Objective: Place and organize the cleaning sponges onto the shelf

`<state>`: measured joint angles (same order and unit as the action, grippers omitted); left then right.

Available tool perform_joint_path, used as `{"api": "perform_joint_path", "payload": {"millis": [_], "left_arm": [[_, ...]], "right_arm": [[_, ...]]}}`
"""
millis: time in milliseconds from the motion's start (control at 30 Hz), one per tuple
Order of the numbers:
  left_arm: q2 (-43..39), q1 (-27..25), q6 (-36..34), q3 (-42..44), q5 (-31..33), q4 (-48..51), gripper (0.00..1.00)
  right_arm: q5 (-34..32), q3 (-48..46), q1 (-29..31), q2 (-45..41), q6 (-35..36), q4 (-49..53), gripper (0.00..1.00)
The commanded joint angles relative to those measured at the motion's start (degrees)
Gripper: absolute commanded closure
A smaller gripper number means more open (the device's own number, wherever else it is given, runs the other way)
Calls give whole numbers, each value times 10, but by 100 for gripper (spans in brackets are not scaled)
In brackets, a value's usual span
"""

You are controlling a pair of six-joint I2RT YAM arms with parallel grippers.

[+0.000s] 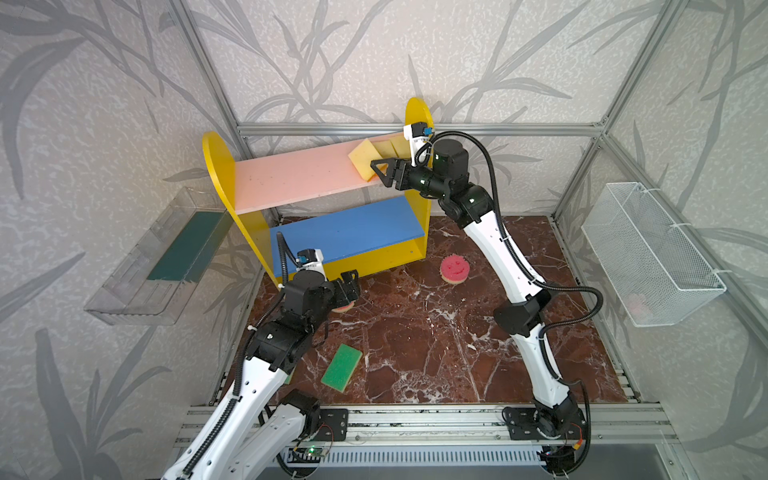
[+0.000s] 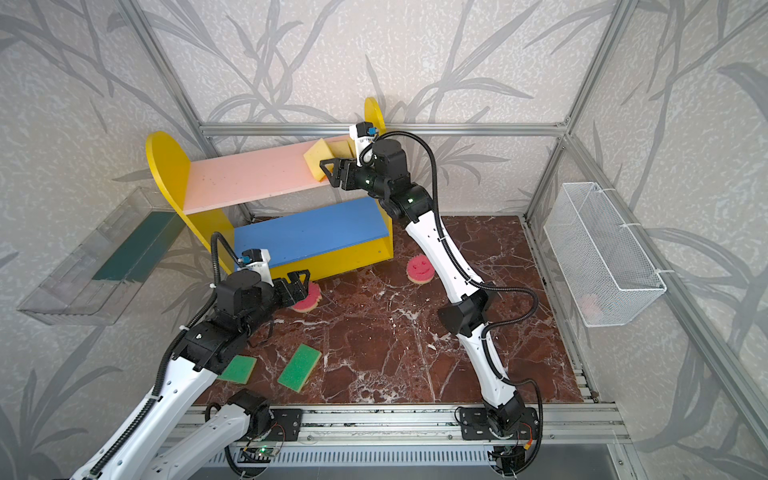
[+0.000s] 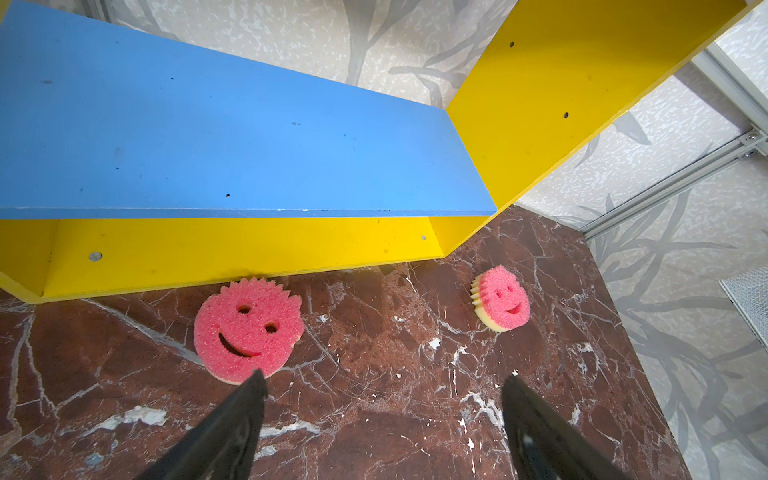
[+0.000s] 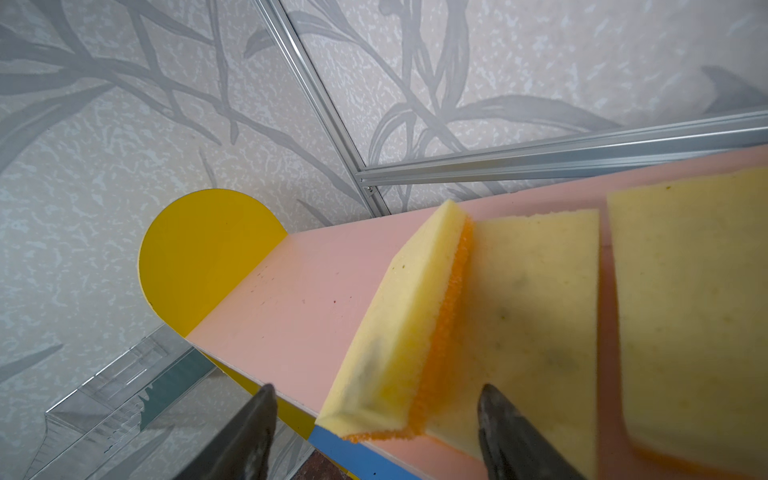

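Straddling tilted sponge [image 4: 399, 332] | right claw [image 4: 378, 388] (jaws apart) | pink board [image 4: 299, 299]

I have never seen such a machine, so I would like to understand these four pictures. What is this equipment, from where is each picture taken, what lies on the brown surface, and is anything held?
These are two robot arms, each ending in a two-fingered gripper. Two pictures look down on the whole scene from above and are almost the same. The other two come from a small camera on each arm's wrist.

On the brown marble surface stands a shelf. Two round pink smiley sponges and two green sponges lie there too. Three yellow sponges are on the shelf's pink board, one leaning against its neighbour.

The left gripper is open close to one smiley sponge. The right gripper is open, with a finger on either side of the tilted sponge. Nothing is held.
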<state>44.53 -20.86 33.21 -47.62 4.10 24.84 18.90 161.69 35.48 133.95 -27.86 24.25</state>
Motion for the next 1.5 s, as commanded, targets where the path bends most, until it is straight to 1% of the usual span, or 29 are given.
{"api": "perform_joint_path", "payload": {"millis": [0, 100, 233, 433, 567, 800, 1000, 1233, 1333, 1400, 1467], "left_arm": [[-9, 2, 2, 7, -5, -2, 10], [-9, 2, 1, 6, -4, -2, 10], [-9, 2, 1, 7, -6, -2, 10], [-8, 2, 1, 10, -8, -4, 10], [-9, 2, 3, 14, -8, -4, 10], [-9, 3, 5, 20, -8, -5, 10], [-9, 2, 7, 23, -8, -7, 10], [-10, 2, 9, 24, -10, -7, 10], [-11, 2, 10, 25, -10, -7, 10], [-12, 2, 9, 25, -10, -6, 10], [-11, 2, 10, 26, -10, -7, 10]], "right_arm": [[0, 25, -3, 11, -7, -16, 27], [-3, 25, -3, 11, -7, -19, 31], [-8, 25, -3, 11, -8, -23, 34], [-12, 24, -3, 14, -7, -25, 41], [-13, 24, -3, 15, -6, -28, 47], [-12, 25, -3, 16, -8, -33, 55], [-12, 25, -3, 15, -7, -32, 65], [-11, 24, -3, 17, -8, -31, 68], [-11, 25, -2, 17, -8, -31, 72], [-9, 25, -3, 18, -6, -32, 78], [-8, 25, -3, 17, -6, -33, 81]]}}
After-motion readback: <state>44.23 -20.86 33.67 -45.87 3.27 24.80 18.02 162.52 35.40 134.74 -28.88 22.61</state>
